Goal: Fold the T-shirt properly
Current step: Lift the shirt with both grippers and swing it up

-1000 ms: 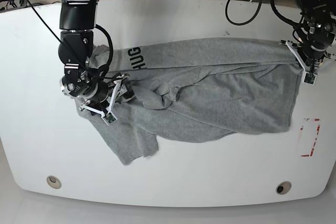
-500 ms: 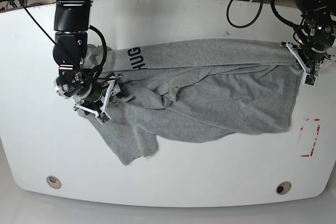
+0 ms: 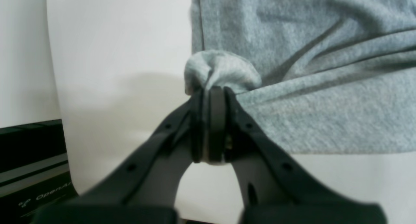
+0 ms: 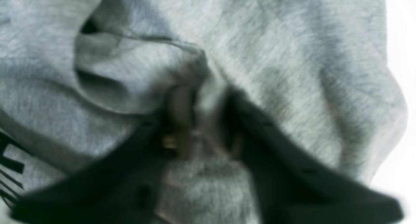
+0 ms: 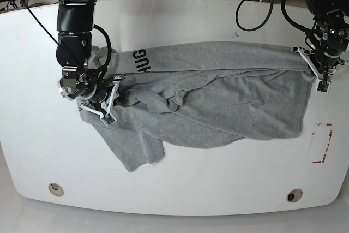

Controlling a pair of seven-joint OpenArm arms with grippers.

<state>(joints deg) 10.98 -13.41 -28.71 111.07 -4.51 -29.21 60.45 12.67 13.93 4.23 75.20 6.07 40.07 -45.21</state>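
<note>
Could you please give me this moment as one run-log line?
task: fold T-shirt | left gripper: shut on T-shirt | right gripper: at T-shirt, fabric between jaws | T-shirt: rumpled, partly folded

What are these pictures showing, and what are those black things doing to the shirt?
The black things are a robot's two metal arms, its right arm and left arm. One picture looks at both from across a white table. The other two come from cameras on the robot's wrists, so they look close up.

On the table lies a big grey cloth T-shirt, part folded over, with bold black letters showing. The robot's job is to fold it.

The left gripper, a black pinching hand, is holding a bunched bit of shirt. Cloth also bulges between the fingers of the right gripper, but that picture is too blurry to tell whether it's pinched tight.
</note>
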